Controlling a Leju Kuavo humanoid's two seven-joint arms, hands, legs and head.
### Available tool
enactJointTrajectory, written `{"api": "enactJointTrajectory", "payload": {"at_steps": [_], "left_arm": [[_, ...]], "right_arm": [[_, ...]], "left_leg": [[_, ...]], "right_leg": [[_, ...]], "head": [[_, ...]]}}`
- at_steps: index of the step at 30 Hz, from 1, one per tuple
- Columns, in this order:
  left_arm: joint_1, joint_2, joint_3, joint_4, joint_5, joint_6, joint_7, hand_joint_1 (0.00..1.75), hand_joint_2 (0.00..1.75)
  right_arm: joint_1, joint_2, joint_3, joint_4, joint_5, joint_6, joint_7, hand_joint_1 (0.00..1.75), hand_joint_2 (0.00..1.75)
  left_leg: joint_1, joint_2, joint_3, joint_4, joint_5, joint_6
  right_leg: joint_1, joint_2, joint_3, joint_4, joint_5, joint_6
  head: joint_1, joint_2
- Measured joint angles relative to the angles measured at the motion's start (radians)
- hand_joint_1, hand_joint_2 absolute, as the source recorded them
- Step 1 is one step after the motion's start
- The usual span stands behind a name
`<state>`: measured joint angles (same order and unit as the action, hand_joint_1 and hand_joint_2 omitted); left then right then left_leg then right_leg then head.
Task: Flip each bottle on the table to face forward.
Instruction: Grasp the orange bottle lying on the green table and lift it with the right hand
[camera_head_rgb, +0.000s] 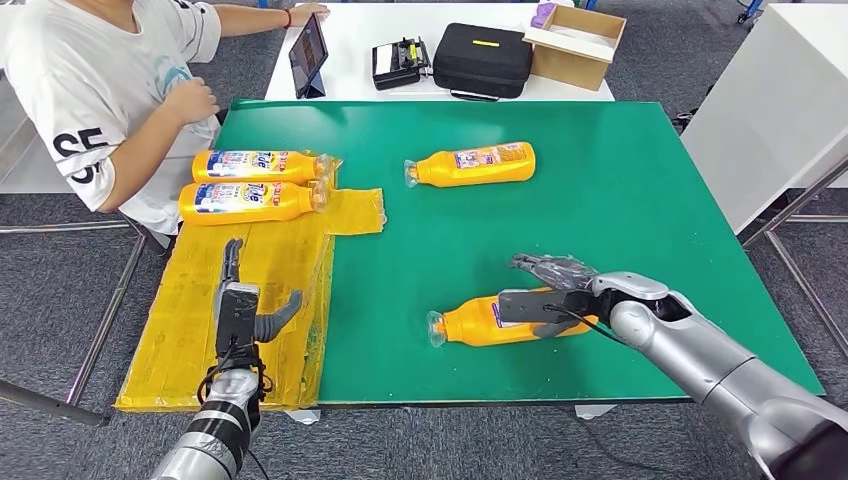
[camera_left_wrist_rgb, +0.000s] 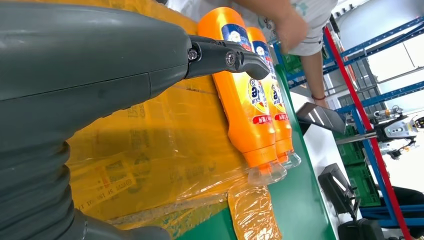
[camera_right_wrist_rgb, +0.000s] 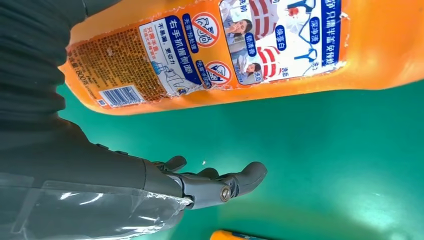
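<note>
A person (camera_head_rgb: 95, 90) in a white shirt sat at the far left corner of the green counter (camera_head_rgb: 640, 200), one hand near the two labelled bottles (camera_head_rgb: 255, 184) that lay side by side on yellow plastic wrapping (camera_head_rgb: 240, 290). Behind the counter stood a white table (camera_head_rgb: 350, 40) with a tablet (camera_head_rgb: 308, 52), a black case (camera_head_rgb: 482, 58), a small black device (camera_head_rgb: 398, 62) and an open cardboard box (camera_head_rgb: 575, 45). The floor (camera_head_rgb: 60, 290) was a grey carpet.

A third bottle (camera_head_rgb: 472, 165) lay alone on the green surface, far from the robot, its cap to the left. The near bottle (camera_head_rgb: 480, 322) lay on its side with the back label and barcode visible in the right wrist view. The right hand (camera_head_rgb: 545, 290) was over its base end, the fingers spread; I cannot tell if it really gripped the bottle. The left hand (camera_head_rgb: 240, 300) hovered above the yellow wrapping, fingers apart and holding nothing, near the two labelled bottles but not touching them.
</note>
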<state>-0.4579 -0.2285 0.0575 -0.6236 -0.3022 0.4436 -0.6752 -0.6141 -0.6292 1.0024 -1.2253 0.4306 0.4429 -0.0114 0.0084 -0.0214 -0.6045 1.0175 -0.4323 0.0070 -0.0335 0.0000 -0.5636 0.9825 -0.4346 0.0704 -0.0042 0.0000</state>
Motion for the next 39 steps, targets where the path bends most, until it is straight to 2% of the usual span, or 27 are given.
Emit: {"api": "enactJointTrajectory", "payload": {"at_steps": [22, 39], "left_arm": [[-0.003, -0.002, -0.001, 0.018, 0.000, 0.002, 0.006, 0.00, 1.75], [-0.005, -0.002, -0.001, 0.022, 0.003, 0.002, 0.006, 0.00, 1.75]], "right_arm": [[-0.016, -0.037, 0.120, 0.000, -0.016, -0.010, -0.002, 0.00, 1.75], [-0.023, -0.048, 0.151, 0.000, -0.029, -0.028, 0.003, 0.00, 1.75]], "left_leg": [[0.000, 0.000, 0.000, 0.000, 0.000, 0.000], [0.000, 0.000, 0.000, 0.000, 0.000, 0.000]], "right_leg": [[0.000, 0.000, 0.000, 0.000, 0.000, 0.000], [0.000, 0.000, 0.000, 0.000, 0.000, 0.000]], "head": [[0.000, 0.000], [0.000, 0.000]]}}
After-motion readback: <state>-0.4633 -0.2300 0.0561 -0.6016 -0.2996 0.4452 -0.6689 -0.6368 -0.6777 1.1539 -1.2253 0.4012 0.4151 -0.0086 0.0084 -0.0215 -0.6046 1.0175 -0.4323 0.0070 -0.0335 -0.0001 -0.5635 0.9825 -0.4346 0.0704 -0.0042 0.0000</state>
